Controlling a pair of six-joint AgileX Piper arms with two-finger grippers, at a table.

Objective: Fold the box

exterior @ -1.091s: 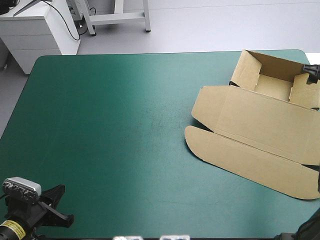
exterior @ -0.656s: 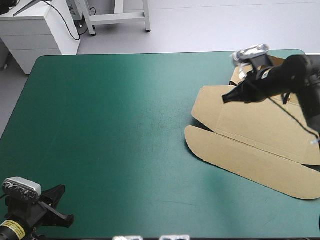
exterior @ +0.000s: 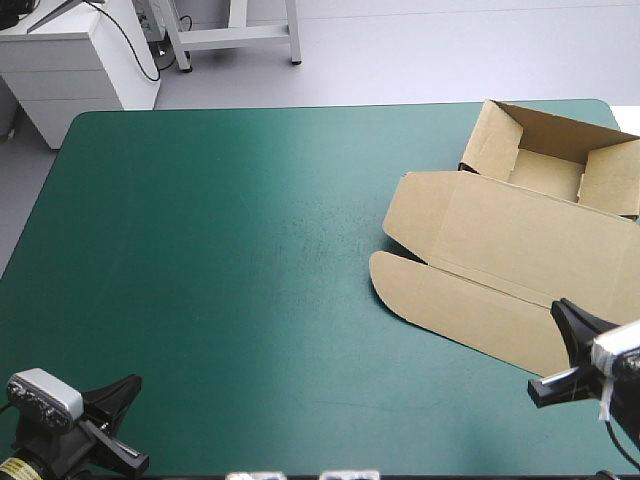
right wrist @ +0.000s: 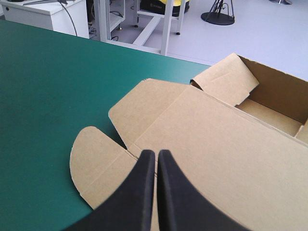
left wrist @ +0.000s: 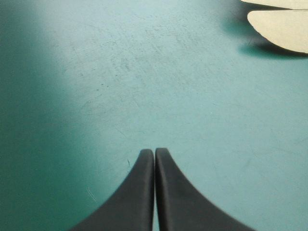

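Note:
The brown box [exterior: 500, 255] lies at the table's right side, its lid and rounded flap flat and an open tray with raised walls [exterior: 545, 165] at the far right. My right gripper [exterior: 557, 305] hangs shut and empty over the lid's near edge by the front right corner. In the right wrist view its fingers [right wrist: 156, 152] meet above the flat lid [right wrist: 216, 139], with the tray [right wrist: 276, 98] ahead. My left gripper [exterior: 130, 384] sits shut at the front left corner. In its own view the tips [left wrist: 154, 150] point over bare cover toward the rounded flap [left wrist: 284, 29].
Teal-green cover [exterior: 220, 260] stretches from the box to the table's left edge. A white cabinet [exterior: 70, 60] and a metal frame [exterior: 235, 35] stand on the floor beyond the far edge.
My right arm reached over the tray just before, then drew back to the front right corner with its fingers shut. The box lies as it did. My left gripper shifted slightly.

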